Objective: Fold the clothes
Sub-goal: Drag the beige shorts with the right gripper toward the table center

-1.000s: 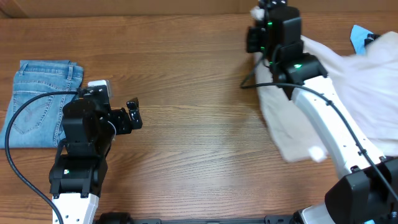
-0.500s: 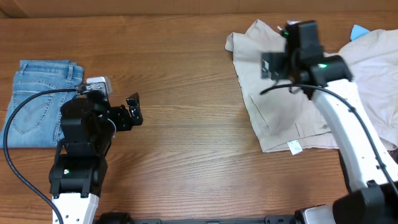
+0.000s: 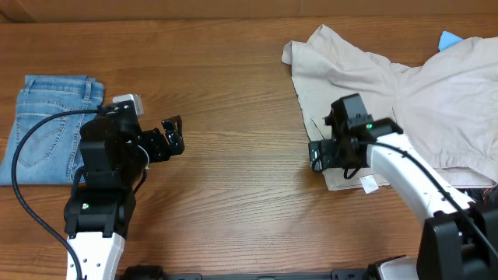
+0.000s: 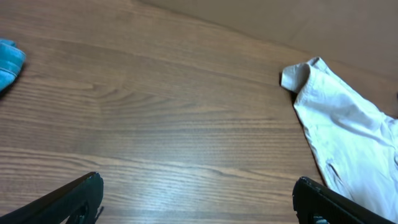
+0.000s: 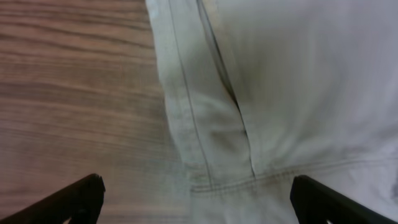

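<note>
Your right pincer point(image 5: 196, 186) hovers with fingers apart and empty over the near-left seamed edge of the shorts point(image 3: 405, 93), just beside the white label point(image 3: 368, 183). The left pincer point(image 4: 199, 193) is also apart and empty, parked over bare desk point(image 3: 241, 194), well apart from the cloth. The shorts lie spread but rumpled on the desk's right side, with the far-left corner curled over.

My read: this is the flattening step, no fold made yet. Next you need a clean pinch on that near edge, and the left arm brought across for the far corner.

Versus half a second ago, the right pincer has come from the far part of the shorts to the near edge. The left arm has barely shifted.
</note>
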`<state>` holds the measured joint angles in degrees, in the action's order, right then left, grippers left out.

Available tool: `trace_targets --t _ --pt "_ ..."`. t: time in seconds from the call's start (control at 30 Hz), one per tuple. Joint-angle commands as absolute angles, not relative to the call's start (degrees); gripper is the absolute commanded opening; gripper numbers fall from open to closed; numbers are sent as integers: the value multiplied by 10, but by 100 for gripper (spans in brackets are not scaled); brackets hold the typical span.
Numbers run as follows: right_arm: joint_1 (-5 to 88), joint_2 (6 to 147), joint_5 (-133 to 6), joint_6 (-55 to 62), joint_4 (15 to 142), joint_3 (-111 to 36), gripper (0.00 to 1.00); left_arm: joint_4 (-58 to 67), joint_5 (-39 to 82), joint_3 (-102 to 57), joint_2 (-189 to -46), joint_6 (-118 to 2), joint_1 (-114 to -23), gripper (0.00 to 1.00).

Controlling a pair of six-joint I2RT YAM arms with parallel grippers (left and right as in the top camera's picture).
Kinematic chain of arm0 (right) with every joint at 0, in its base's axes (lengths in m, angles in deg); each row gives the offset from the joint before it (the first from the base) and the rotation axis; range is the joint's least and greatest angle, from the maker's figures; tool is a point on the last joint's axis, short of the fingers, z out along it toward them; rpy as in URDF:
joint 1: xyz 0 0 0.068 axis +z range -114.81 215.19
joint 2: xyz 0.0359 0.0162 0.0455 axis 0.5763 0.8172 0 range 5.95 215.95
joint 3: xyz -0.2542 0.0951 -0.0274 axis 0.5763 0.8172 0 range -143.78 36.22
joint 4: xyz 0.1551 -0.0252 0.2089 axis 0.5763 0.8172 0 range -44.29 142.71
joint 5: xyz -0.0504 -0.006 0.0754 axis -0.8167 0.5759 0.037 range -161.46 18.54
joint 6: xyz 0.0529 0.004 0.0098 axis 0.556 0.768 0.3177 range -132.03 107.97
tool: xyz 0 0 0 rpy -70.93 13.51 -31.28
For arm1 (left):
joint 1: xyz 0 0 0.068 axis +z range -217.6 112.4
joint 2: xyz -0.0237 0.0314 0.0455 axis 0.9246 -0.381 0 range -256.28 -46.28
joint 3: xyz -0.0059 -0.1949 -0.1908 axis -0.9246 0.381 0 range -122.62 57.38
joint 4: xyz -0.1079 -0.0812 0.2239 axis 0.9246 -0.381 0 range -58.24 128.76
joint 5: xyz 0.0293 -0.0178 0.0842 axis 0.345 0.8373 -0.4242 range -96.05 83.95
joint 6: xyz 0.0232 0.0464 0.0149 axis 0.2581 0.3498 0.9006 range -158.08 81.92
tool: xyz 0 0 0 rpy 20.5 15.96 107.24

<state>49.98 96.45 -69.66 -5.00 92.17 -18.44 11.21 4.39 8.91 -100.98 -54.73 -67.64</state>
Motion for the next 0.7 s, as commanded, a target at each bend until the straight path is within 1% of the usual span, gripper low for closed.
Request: trace_targets --t 0.0,0.13,0.17,0.2,0.23,0.3,0.37,0.43,0.47,0.6,0.67 --pt "503 961 -720 -47 877 -128 98 110 59 76 -1010 -559 -681 100" --pt "503 961 -724 -47 832 -88 85 106 59 76 -1010 -559 -681 100" --pt "503 961 -725 -47 829 -84 79 107 58 76 -1010 -559 -681 100" --pt "503 961 -725 -48 828 -81 67 107 58 76 -1010 -559 -681 100" --pt "503 961 -725 -48 829 -80 59 107 58 76 -1010 -559 -681 100" --pt "503 961 -724 -47 832 -80 33 107 58 76 -1010 -559 -681 100" --pt "504 961 -722 -47 832 -81 20 107 58 76 -1010 -559 -681 100" --pt "511 961 -715 -47 832 -83 14 107 58 76 -1010 -559 -681 100" --pt "526 961 -711 -47 835 -94 10 107 54 76 -1010 -559 -680 100" --pt "587 961 -711 -47 844 -149 10 108 38 76 -1010 -558 -680 100" --pt "668 961 -711 -47 826 -236 9 115 39 76 -1010 -559 -680 100"
